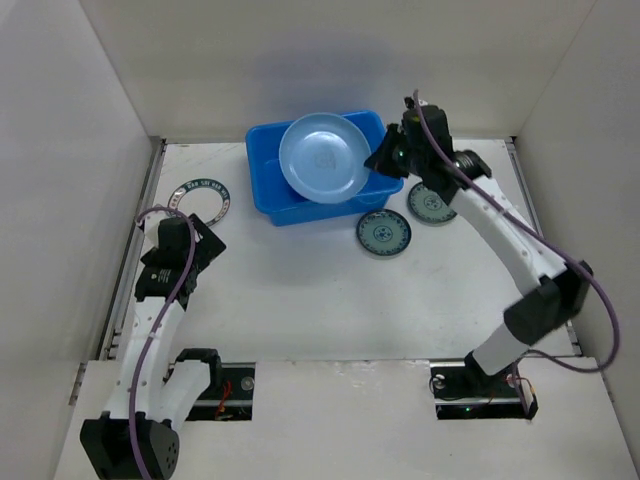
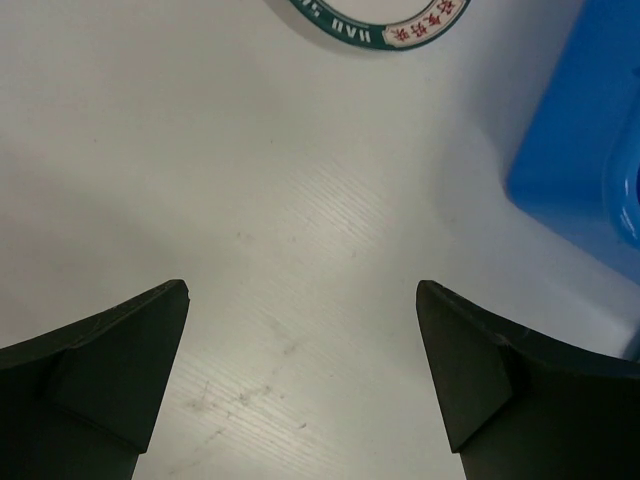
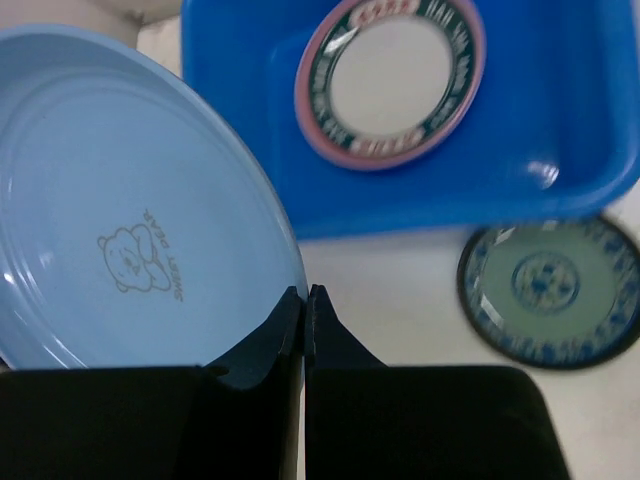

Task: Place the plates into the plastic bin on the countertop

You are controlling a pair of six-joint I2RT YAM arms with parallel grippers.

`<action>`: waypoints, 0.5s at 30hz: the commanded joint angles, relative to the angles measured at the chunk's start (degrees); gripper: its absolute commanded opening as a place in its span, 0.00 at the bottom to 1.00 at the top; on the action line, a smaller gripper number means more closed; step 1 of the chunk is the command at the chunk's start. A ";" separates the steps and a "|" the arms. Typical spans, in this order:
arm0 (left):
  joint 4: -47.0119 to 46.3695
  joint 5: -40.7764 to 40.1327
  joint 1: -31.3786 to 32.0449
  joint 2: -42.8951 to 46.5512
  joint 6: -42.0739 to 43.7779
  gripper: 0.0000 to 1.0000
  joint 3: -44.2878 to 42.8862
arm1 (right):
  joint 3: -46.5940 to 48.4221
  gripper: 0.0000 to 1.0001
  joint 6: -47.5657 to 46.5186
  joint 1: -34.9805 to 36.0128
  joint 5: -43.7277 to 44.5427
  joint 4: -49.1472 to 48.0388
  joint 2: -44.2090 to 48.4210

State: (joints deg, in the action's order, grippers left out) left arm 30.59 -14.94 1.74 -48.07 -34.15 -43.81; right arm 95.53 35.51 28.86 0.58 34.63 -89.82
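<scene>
1. Top external view. My right gripper (image 1: 381,160) is clamped on the rim of the large light-blue round plate (image 1: 322,158). The plate hangs tilted over the bright blue rectangular plastic bin (image 1: 262,170) and is not yet released. One small teal patterned round plate (image 1: 384,234) and a second teal plate (image 1: 432,204) lie on the flat white countertop (image 1: 300,290), just beside the bin's near right corner. A white round plate with a dark lettered rim (image 1: 198,198) lies to the bin's left, near my left gripper (image 1: 203,240).
2. Left wrist view. My left fingers stand wide apart and hold nothing, above bare countertop. The white plate's rim shows ahead and a corner of the bin shows at right.
3. Right wrist view. My right fingers are pressed together, pinching the light-blue plate's edge. Flat inside the bin lies another white dark-rimmed plate (image 3: 390,80). A pink edge around it suggests a pink plate beneath, though I cannot be sure. By my judgement, at least one plate is binned, one is over the bin, and three on the countertop are left to move. No lilac plate is visible.
</scene>
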 commanded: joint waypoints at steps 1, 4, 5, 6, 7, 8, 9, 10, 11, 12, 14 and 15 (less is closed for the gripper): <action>1.22 2.10 -0.55 2.01 -2.67 1.00 1.53 | 10.96 0.00 -3.51 -3.76 -0.23 -1.67 -12.01; 1.31 3.25 -0.73 4.21 -3.90 1.00 3.11 | 22.47 0.00 -4.57 -5.44 -0.67 -1.24 -24.13; 1.58 3.77 -0.99 4.91 -4.43 1.00 3.38 | 25.64 0.00 -4.74 -5.70 -0.32 -0.97 -27.48; 1.75 4.56 -1.17 5.18 -4.78 1.00 3.47 | 28.46 0.00 -4.83 -5.79 -0.05 -0.80 -30.56; 2.02 5.53 -1.52 5.27 -5.13 1.00 3.47 | 30.75 0.00 -4.57 -6.05 0.04 -0.79 -33.11; 2.02 6.49 -1.87 5.36 -5.66 1.00 3.56 | 32.86 0.00 -4.22 -6.06 -0.05 -0.97 -35.40; 1.76 7.46 -2.39 5.53 -6.27 1.00 3.73 | 34.45 0.01 -4.13 -6.06 -0.05 -1.32 -37.42; 1.41 8.16 -2.92 5.62 -7.06 1.00 4.08 | 35.86 0.01 -4.04 -6.06 0.12 -1.50 -39.27; 0.97 8.87 -3.27 5.54 -7.85 1.00 4.43 | 37.18 0.02 -4.13 -6.06 0.12 -1.50 -41.03; 0.01 9.48 -3.63 5.10 -8.38 1.00 4.87 | 38.58 0.03 -4.39 -6.06 0.47 -1.41 -42.88; -2.63 10.80 -4.50 3.35 -8.65 1.00 5.75 | 39.56 0.06 -4.66 -6.06 1.44 -1.23 -45.17; -4.03 11.50 -5.12 2.21 -8.65 1.00 6.02 | 39.65 0.08 -4.74 -6.14 1.70 -1.41 -45.87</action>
State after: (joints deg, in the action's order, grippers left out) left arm 30.61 -6.70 -2.11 -44.03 -40.84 -38.98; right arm 130.23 31.46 22.52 1.28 35.00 -136.53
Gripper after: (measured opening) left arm 0.997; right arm 0.079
